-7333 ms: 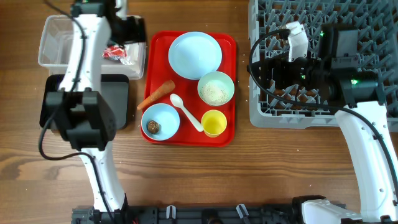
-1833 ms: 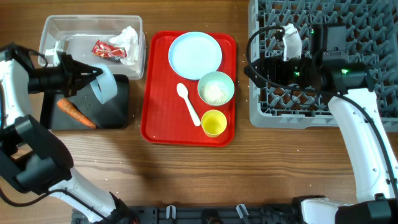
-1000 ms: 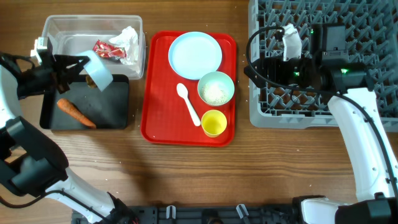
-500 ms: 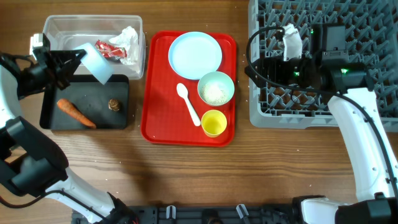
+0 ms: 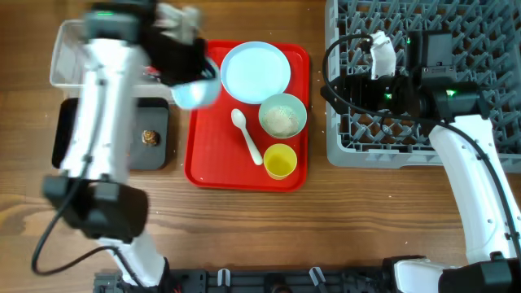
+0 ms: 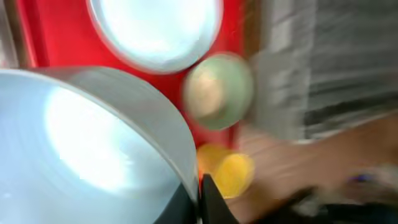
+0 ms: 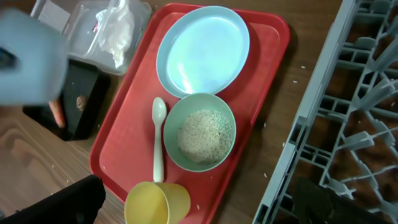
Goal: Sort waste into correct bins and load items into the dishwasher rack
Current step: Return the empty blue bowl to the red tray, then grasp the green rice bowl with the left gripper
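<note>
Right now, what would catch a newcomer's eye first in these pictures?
The bright red tray in the middle of the table, carrying a light blue plate, a pale green bowl of rice-like grains, a yellow cup and a white spoon. Next, the blurred left arm holding a light blue bowl above the tray's upper-left corner, and the big grey rack at right.

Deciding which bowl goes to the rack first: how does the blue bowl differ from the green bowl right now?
The blue bowl is lifted off the table, its rim pinched in the left gripper; the green bowl sits on the red tray. The blue bowl looks empty, though the view is blurred, while the green bowl holds white grains. Both are round bowls of roughly similar size.
</note>
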Available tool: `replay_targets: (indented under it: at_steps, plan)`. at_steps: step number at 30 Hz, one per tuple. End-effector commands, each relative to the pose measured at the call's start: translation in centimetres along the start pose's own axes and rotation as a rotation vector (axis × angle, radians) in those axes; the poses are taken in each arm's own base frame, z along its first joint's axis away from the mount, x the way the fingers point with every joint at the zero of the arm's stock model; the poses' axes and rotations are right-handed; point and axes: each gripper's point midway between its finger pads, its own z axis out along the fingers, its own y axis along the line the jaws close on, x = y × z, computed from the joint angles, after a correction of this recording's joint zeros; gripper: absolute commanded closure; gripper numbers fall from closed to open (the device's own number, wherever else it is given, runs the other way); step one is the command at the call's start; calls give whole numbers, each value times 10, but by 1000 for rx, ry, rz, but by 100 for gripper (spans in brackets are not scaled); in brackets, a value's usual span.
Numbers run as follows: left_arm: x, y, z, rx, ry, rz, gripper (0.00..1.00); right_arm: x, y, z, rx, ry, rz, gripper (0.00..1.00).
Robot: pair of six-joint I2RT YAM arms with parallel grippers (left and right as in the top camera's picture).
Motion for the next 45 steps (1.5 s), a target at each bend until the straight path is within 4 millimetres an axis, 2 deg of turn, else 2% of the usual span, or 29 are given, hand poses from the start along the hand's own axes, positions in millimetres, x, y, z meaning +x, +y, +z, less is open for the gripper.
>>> replay_targets:
  at_steps: [1,3,5,9,11,15,17,19,21,22,23,24,26,28,31,34,36,38,41,45]
  plan:
    - [9,24,42,-435,43,16,96,-6,-2,-1,7,-11,-2,0]
    - [28,14,68,-459,135,9,96,-5,-2,-1,7,-6,1,0]
    - [46,18,89,-496,232,-17,96,-3,-2,-1,7,3,6,0]
    - [58,21,123,-465,289,-84,96,-4,-2,-1,7,-1,4,0]
    - [63,25,129,-468,299,-109,96,-3,-2,-1,7,2,5,0]
    - [66,27,136,-459,309,-114,79,-4,-2,-1,7,0,4,0]
    - [63,23,139,-437,295,-113,67,-3,-2,-1,7,1,5,0]
    - [60,22,141,-425,284,-111,60,-3,-2,-1,7,1,5,0]
    - [47,17,147,-396,231,-98,42,-5,-2,-1,7,-5,1,0]
    - [35,13,151,-373,188,-66,36,-6,-2,-1,7,-8,-1,0]
    - [24,10,154,-352,150,-24,34,-6,-2,-1,7,-9,-1,0]
    - [8,4,159,-319,92,47,36,-6,-2,-1,7,-9,-1,0]
    - [-13,-3,167,-289,19,98,37,-6,-2,-1,7,-8,-1,0]
    - [-19,0,176,-293,5,104,40,-5,-2,-1,7,-7,3,0]
    - [-20,12,198,-315,19,121,47,-4,-2,-1,7,-3,6,0]
    - [-11,3,219,-239,77,201,50,-4,-2,-1,7,-2,6,0]
    - [-7,4,227,-238,100,229,55,-4,-2,-1,7,-2,6,0]
    - [-3,10,237,-243,119,224,72,-4,-2,-1,7,-2,6,0]
    - [-2,11,240,-245,123,218,96,-4,-2,-1,7,-1,6,0]
    - [-5,8,235,-241,109,205,96,-4,-2,-1,7,-2,6,0]
